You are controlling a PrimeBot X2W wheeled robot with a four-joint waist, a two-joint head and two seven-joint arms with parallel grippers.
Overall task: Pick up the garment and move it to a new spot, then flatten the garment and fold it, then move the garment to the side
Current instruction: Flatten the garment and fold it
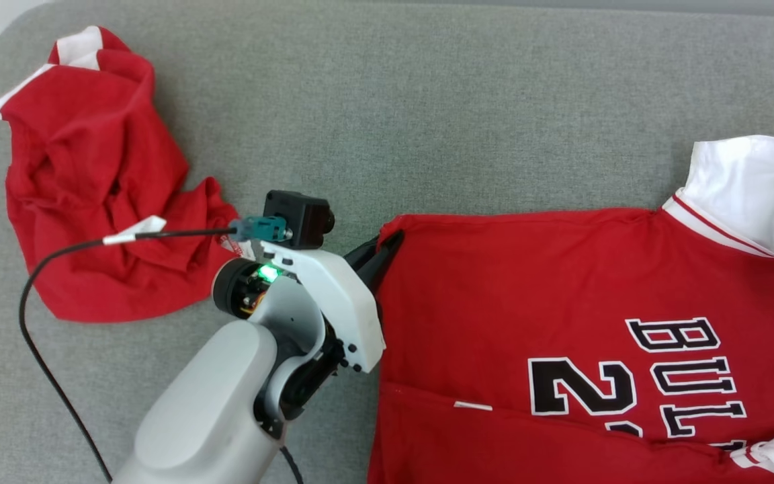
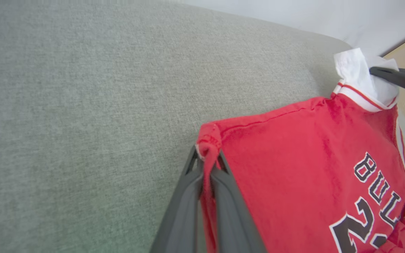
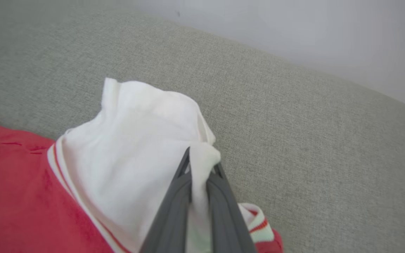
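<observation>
1. Head view, right half: red jersey [image 1: 562, 302] spread on grey cushion [image 1: 427, 101], running off the right and bottom edges.
2. Left gripper [image 2: 207, 158] clenched on the jersey's near red corner, cloth pinched between the fingers.
3. Right gripper [image 3: 202, 165] clamped on the white sleeve [image 3: 135, 140] at the jersey's opposite corner.
4. Crumpled second red garment [image 1: 98, 195] at far left, apart from the jersey.
5. Bare cushion wide open beyond the jersey's top edge.
</observation>
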